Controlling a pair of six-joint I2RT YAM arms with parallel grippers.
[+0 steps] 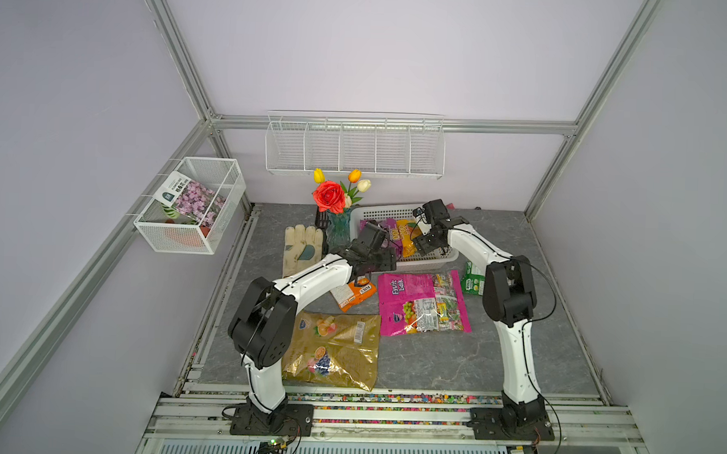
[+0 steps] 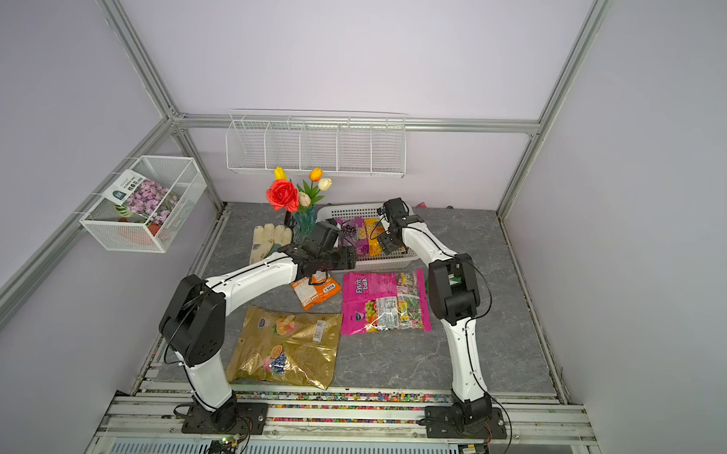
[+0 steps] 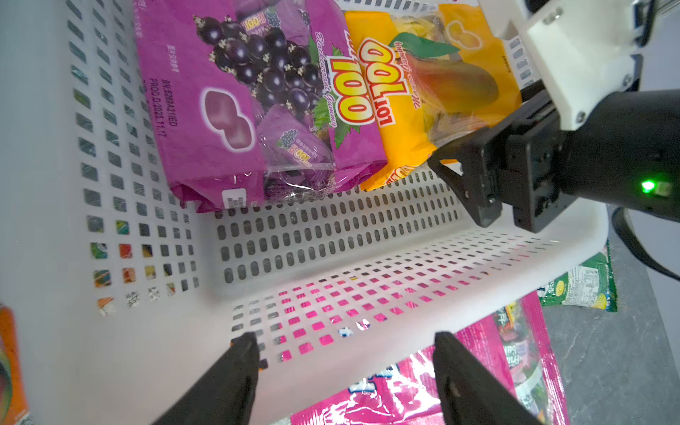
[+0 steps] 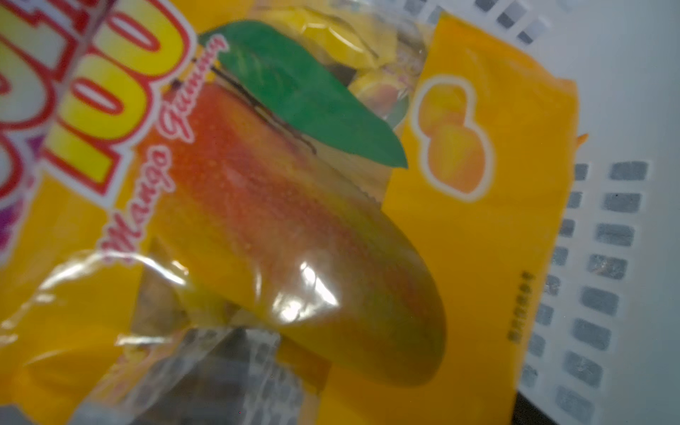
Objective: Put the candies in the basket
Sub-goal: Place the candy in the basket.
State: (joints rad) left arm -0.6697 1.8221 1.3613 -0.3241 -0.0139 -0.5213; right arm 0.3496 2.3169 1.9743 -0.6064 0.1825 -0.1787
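Two candies, purple bag (image 3: pixel 235 110) and yellow bag (image 3: pixel 423 92), lie in the basket (image 3: pixel 331 235) at 12 o'clock; four bags (image 1: pixel 405 296) wait at its 6 o'clock. Right gripper (image 1: pixel 420 244) stands released at the yellow bag's edge; left gripper (image 3: pixel 346 336) hangs spread, empty. Close right on the yellow bag, straightening it before letting go.

A: Where is the white perforated plastic basket (image 1: pixel 370 213) sitting?
B: At twelve o'clock of the large magenta plastic bag (image 1: pixel 421 300).
A: What is lying inside?
B: The purple plastic bag (image 3: pixel 228 110), with the yellow-orange plastic bag (image 3: pixel 441 92) at three o'clock.

Grey tabletop (image 1: pixel 515 345) bears basket (image 1: pixel 427 261), vase (image 1: pixel 337 231), glove (image 1: pixel 300 251), gold bag (image 1: pixel 341 352), magenta bag (image 1: pixel 409 296), orange bag (image 1: pixel 353 296), green bag (image 1: pixel 472 281)
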